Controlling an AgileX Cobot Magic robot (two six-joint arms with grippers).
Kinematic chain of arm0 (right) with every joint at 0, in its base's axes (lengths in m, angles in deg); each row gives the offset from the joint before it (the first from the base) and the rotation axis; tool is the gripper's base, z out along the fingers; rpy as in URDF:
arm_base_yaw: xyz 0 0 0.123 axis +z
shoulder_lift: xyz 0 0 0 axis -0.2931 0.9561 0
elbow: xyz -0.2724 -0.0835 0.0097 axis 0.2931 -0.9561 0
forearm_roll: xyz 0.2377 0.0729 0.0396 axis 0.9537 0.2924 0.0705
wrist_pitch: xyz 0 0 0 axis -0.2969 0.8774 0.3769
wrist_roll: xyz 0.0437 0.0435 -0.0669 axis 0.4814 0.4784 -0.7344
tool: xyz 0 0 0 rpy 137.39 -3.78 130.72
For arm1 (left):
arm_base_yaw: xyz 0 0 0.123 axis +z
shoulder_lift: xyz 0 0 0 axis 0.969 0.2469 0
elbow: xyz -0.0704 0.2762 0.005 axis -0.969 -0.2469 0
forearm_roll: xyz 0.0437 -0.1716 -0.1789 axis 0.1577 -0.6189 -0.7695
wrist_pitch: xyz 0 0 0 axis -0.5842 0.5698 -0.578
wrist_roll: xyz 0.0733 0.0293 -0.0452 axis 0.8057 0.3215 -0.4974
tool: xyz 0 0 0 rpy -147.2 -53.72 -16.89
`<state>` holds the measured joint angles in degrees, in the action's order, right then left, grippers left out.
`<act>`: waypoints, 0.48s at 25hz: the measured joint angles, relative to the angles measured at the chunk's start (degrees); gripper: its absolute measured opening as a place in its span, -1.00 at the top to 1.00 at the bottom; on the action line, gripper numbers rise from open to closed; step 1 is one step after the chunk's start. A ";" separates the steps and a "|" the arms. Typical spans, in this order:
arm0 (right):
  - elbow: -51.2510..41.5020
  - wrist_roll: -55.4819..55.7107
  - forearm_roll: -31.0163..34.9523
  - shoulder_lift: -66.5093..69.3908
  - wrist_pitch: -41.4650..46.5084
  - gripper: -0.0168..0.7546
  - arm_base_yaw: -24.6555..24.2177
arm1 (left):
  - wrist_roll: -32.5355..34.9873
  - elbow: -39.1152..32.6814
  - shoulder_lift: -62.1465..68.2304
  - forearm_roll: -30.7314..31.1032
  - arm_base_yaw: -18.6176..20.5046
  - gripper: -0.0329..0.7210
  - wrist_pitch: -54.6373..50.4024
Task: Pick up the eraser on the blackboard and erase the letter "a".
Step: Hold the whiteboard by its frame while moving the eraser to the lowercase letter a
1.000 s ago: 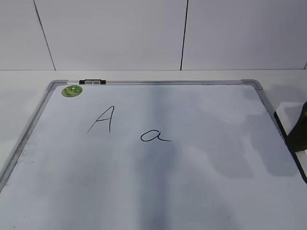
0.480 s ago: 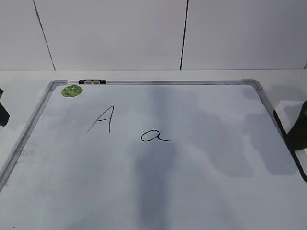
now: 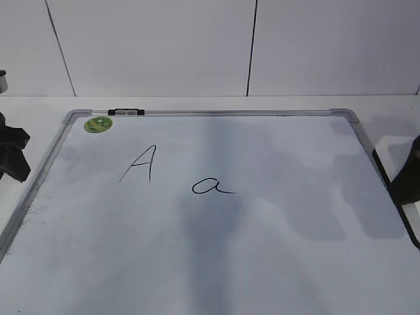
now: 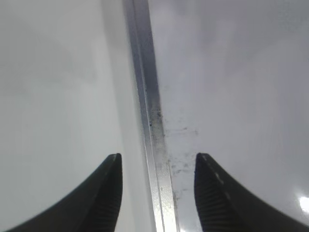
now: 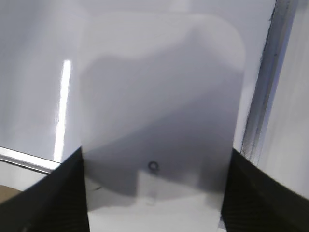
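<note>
The eraser (image 5: 161,111), a smooth white oblong with rounded corners, is seen between the ribbed black fingers of the right hand (image 5: 154,193) by the right frame of the blackboard (image 3: 216,113); it's held above the board. The left hand (image 4: 157,193) is spread open, straddling the scuffed metal left frame. Two letters are counted: an angular capital A (image 3: 139,163) and the letter "a" (image 3: 211,186), near the middle.

Blackboard (image 3: 275,249) glossy white, brushed metal frame; eraser (image 5: 161,106) smooth matt plastic.

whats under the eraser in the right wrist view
The eraser is held above the blackboard, between the right gripper's fingers. Its body hides the board beneath it and its own underside.
</note>
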<state>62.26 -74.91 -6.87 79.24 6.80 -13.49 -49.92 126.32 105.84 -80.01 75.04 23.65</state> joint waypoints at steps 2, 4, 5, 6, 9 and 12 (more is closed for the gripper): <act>0.00 0.00 0.00 0.00 -0.10 -0.52 0.00 | 0.08 0.54 1.93 0.00 0.00 -0.03 -0.24; 0.00 0.00 0.00 0.00 -0.23 -0.52 0.00 | 0.12 1.09 3.55 0.02 0.00 0.00 -0.57; 0.00 0.00 0.09 0.00 -0.35 -0.52 0.00 | 0.12 1.48 4.32 0.12 0.00 0.03 -0.75; 0.00 0.00 0.09 0.00 -0.35 -0.52 0.00 | 0.12 1.60 4.93 0.12 0.00 0.06 -0.87; 0.00 0.00 0.21 0.00 -0.45 -0.52 0.00 | 0.21 2.26 6.33 0.12 0.00 0.11 -1.45; 0.00 0.00 0.21 0.00 -0.45 -0.52 0.00 | 0.21 2.48 7.67 0.12 0.00 0.12 -1.58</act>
<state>62.26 -74.91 -6.65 79.24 6.35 -13.49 -49.70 128.80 113.51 -79.89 75.04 22.07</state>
